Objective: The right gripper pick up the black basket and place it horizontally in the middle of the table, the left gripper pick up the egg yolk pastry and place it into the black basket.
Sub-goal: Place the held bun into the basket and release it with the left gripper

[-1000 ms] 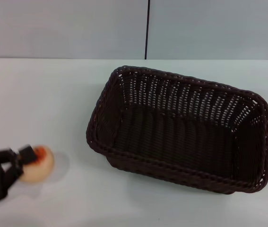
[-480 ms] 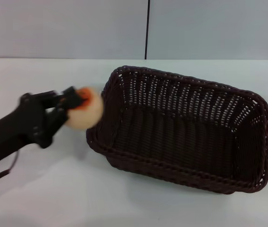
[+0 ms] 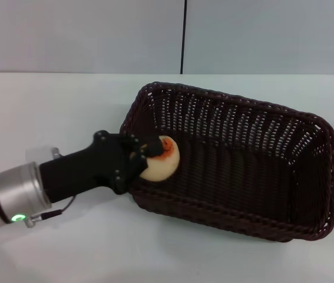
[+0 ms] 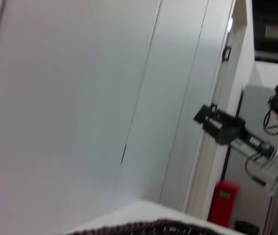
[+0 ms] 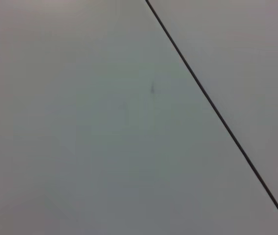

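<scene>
The black basket [image 3: 231, 121] lies on the white table [image 3: 55, 106], right of the middle, with its long side running left to right and slightly turned. My left gripper [image 3: 151, 151] is shut on the egg yolk pastry [image 3: 162, 162], a pale bun with an orange-red patch. It holds the pastry just inside the basket's left end, above the floor. The basket's rim also shows in the left wrist view [image 4: 163, 227]. My right gripper [image 4: 212, 117] shows only far off in the left wrist view, raised well above the table.
A grey wall with a dark vertical seam [image 3: 184, 35] stands behind the table. The right wrist view shows only wall with a seam [image 5: 217, 112]. A red bin [image 4: 223, 200] stands far off in the left wrist view.
My left gripper lifted the pastry from the table's front left, carried it rightwards and over the basket's left rim. The basket has not moved.
</scene>
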{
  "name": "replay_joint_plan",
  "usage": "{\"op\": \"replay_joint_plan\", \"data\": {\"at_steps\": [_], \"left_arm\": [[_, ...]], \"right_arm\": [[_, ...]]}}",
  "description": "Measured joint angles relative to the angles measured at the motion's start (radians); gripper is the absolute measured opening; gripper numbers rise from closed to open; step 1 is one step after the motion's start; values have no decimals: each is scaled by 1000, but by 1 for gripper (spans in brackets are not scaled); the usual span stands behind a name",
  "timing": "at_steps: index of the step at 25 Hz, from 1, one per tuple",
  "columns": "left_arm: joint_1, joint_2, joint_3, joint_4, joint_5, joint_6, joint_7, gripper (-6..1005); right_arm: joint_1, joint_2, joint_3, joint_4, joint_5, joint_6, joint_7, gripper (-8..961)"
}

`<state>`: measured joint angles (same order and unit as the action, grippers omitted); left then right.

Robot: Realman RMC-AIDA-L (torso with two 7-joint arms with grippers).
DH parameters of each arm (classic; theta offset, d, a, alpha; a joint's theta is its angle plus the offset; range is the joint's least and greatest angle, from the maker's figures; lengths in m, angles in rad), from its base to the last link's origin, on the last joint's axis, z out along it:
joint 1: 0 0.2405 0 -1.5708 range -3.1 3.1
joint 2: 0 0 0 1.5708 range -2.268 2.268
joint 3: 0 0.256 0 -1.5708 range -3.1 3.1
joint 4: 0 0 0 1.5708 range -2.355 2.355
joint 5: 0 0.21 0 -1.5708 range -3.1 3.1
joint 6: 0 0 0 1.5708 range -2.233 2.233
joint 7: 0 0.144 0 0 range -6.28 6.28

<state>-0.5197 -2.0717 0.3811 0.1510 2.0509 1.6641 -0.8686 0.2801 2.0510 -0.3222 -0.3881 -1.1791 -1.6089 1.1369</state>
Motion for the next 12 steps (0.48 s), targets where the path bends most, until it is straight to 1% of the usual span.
{"op": "replay_joint_plan", "data": {"at_steps": [6, 12], "left_arm": [[-8, 0, 9, -20, 0, -57, 29, 49], [6, 5, 4, 5, -5, -75, 30, 49]], "right_arm": [[2, 0, -4, 7, -2, 1, 0, 395], [9, -2, -5, 20, -12, 0, -1, 395]]}}
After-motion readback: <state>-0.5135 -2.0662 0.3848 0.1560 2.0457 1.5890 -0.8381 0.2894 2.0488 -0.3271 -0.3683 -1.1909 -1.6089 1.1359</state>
